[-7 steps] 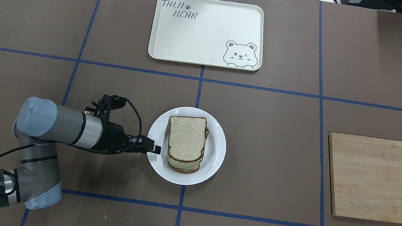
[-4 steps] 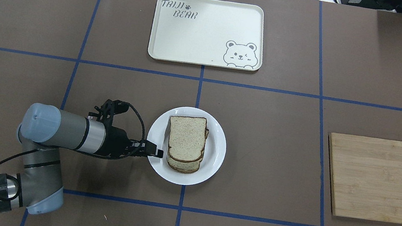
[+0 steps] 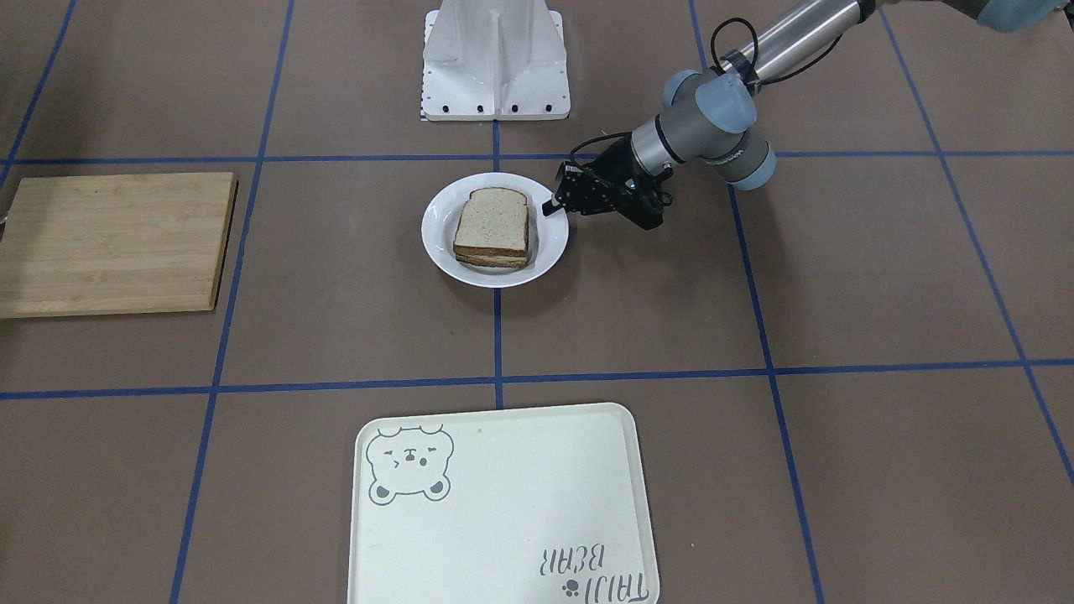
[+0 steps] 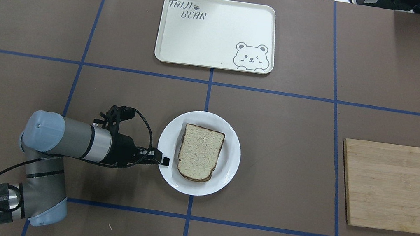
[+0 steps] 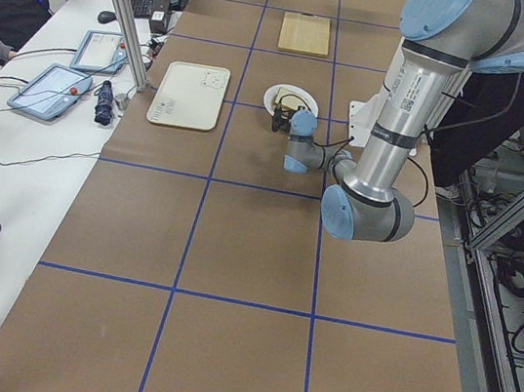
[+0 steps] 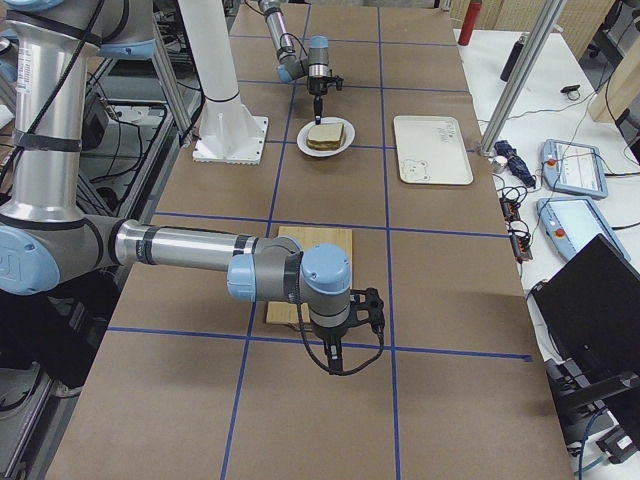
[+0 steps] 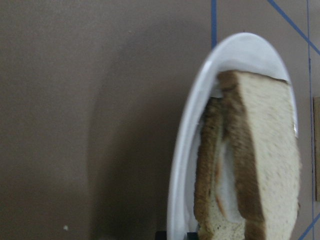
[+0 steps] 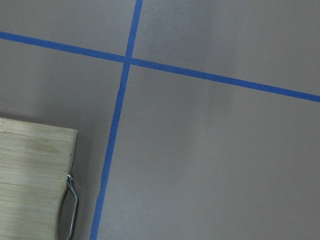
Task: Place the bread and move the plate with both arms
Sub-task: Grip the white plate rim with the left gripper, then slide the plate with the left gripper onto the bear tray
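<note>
The white plate (image 4: 226, 174) sits at the table's middle with a stack of bread on it. The top slice of bread (image 4: 199, 152) is plain, pale and speckled, with a dark crust. In the left wrist view the bread (image 7: 270, 150) shows a lower slice and a white layer on it, and the plate's rim (image 7: 182, 150) runs up the middle. My left gripper (image 4: 163, 160) is low at the plate's left rim and looks shut on it; it also shows in the front view (image 3: 555, 204). My right gripper (image 6: 350, 312) hangs by the wooden board; I cannot tell whether it is open or shut.
A cream tray with a bear drawing (image 4: 214, 31) lies beyond the plate. A wooden cutting board (image 4: 401, 188) lies at the right, its corner and metal handle in the right wrist view (image 8: 30, 185). The white base mount (image 3: 495, 59) stands at the robot's side.
My left gripper has closed further at the plate's rim. The plate has shifted slightly right. The top slice has slid right and turned, now covering the slice below.
</note>
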